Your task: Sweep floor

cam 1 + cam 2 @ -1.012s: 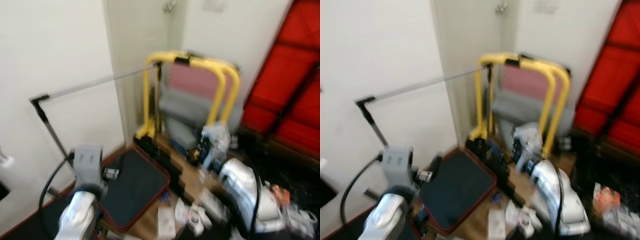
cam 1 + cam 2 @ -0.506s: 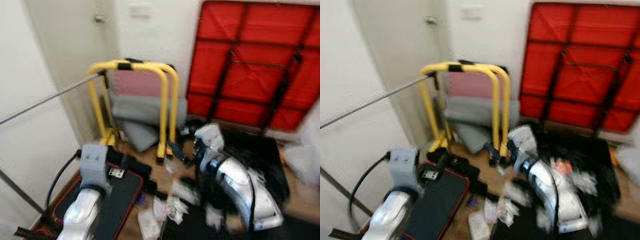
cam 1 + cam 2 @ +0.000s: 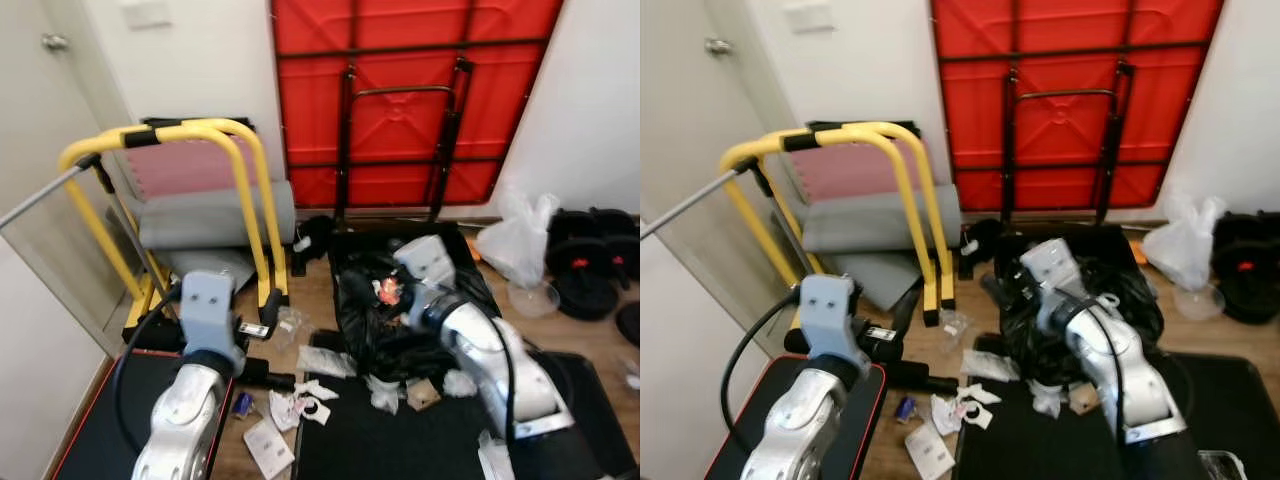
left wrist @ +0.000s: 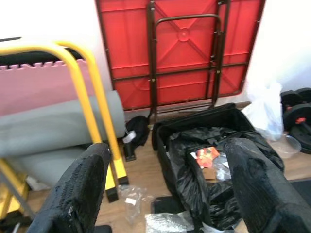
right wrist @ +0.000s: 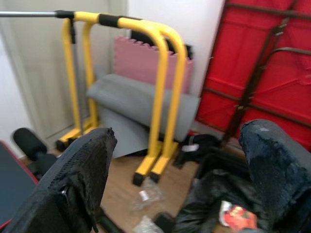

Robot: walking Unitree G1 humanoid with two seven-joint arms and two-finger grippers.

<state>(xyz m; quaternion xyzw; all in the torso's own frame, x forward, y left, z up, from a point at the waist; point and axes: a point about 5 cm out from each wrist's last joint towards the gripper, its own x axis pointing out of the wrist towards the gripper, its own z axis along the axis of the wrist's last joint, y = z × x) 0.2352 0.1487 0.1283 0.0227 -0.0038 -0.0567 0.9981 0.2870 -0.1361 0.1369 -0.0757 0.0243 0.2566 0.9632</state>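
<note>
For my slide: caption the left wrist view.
Open left end effector faces black bag and folded red table.

The floor (image 3: 318,300) is light brown wood, seen in a strip between the mats and at the right. Scraps (image 3: 300,405) of white paper and crumpled wrappers lie scattered on it, one flat paper (image 3: 262,447) nearest the camera. A clear plastic bag (image 3: 290,325) lies beside the foot of the yellow frame. More white scraps (image 3: 385,393) lie on the edge of the black mat, touching a black bag, with a small brown piece (image 3: 421,393) just beside them
</note>
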